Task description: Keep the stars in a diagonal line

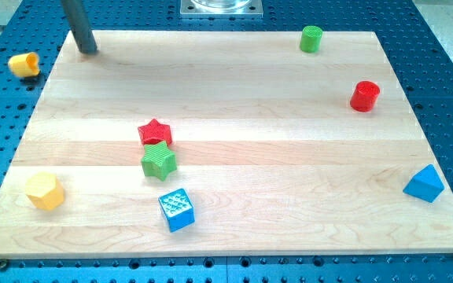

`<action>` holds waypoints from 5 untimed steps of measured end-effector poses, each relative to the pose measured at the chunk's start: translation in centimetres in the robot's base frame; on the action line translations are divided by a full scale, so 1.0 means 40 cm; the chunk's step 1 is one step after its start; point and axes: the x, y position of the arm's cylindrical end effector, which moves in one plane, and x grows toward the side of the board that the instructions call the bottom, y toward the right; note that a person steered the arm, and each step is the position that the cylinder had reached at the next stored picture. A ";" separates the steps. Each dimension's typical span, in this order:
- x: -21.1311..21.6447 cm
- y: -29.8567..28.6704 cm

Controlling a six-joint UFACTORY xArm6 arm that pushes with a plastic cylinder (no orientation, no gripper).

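My tip (87, 50) is sitting at board's top-left, no jaws to speak of; red star (155, 131) is touching green star (159, 161) mid-board. Risk: pushing one is dragging both, or bumping blue cube (177, 210).

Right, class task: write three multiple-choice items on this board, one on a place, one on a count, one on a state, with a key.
1. Where is my tip?
A. the view's top left, far from the stars
B. touching the blue cube
C. beside the red cylinder

2. How many stars are there?
A. one
B. two
C. four

3. How do the red star and green star sit?
A. touching, red above
B. at opposite edges
C. stacked

Key: 1 A, the rod ends at the board's top-left corner; 2 B, one red, one green; 3 A, they meet mid-board.
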 end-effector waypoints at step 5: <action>0.052 -0.038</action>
